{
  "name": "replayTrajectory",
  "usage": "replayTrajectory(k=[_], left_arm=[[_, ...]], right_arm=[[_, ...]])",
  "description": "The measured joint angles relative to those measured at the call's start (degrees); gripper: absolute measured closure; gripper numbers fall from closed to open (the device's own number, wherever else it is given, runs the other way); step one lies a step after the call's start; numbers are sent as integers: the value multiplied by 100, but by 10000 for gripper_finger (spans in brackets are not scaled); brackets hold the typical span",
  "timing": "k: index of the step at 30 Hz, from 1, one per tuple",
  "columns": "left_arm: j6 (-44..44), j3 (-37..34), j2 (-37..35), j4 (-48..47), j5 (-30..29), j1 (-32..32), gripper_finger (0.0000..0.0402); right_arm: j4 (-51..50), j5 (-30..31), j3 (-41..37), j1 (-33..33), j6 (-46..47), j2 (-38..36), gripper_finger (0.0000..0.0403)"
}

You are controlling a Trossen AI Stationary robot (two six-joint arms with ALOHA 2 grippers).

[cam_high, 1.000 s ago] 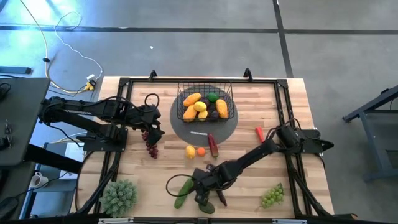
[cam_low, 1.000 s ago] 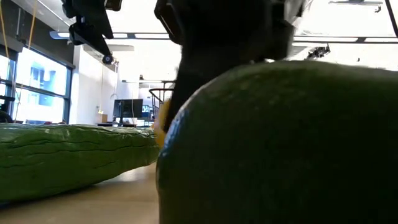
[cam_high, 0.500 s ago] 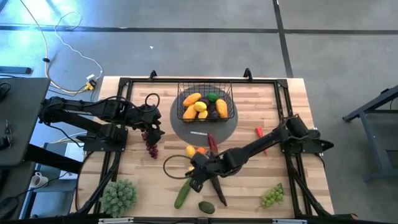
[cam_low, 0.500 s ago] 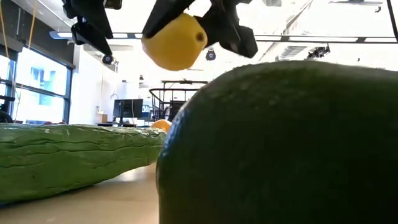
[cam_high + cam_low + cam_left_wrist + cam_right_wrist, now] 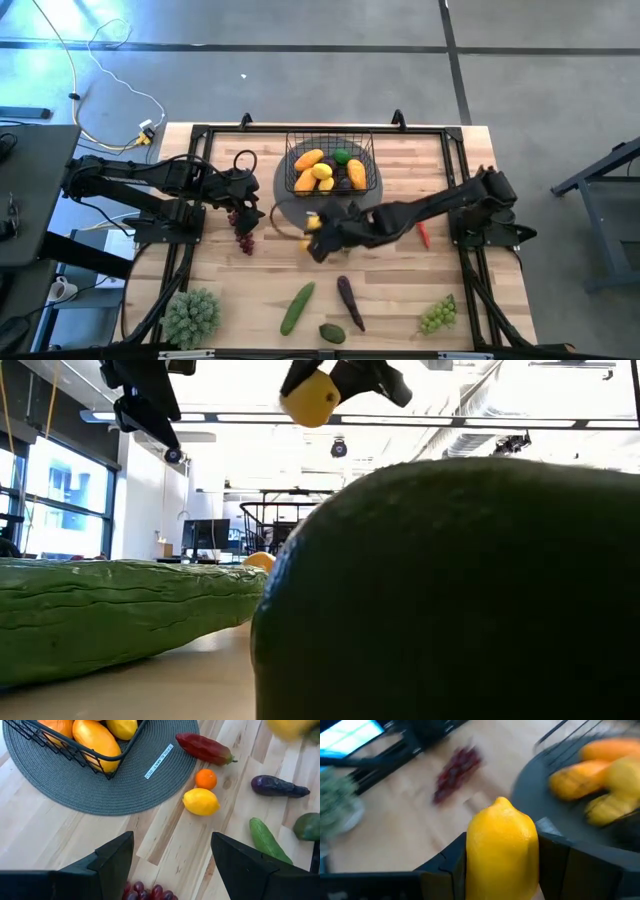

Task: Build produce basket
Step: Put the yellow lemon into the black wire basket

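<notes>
Basket (image 5: 368, 150) with orange-yellow fruits (image 5: 308, 159)

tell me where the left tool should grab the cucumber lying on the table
Grip the cucumber around its middle, coming straight down from above. It lies flat on the wood with bare table on both long sides, and it is long and narrow, so fingers set across its width should close evenly; the left tool is open.
</notes>
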Motion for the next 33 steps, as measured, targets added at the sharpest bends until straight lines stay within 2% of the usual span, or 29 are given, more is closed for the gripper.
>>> replayTrajectory(k=[3,9,20,27,33], left_arm=[[-3,0,0,12,0,0,147],[-139,0,0,59,-2,0,147],[-1026,0,70,1087,-191,-2,147],[-1209,7,265,1594,-507,-2,147],[-1204,4,573,1545,-588,0,147]], right_arm=[[-91,222,0,-290,-301,-120,254],[-317,12,7,-1039,-1077,-203,254],[-920,-1543,7,-2673,-2222,-205,254],[-1031,-2118,-1,-3426,-2747,-155,254],[-826,-2675,-71,-3851,-2868,132,253]])
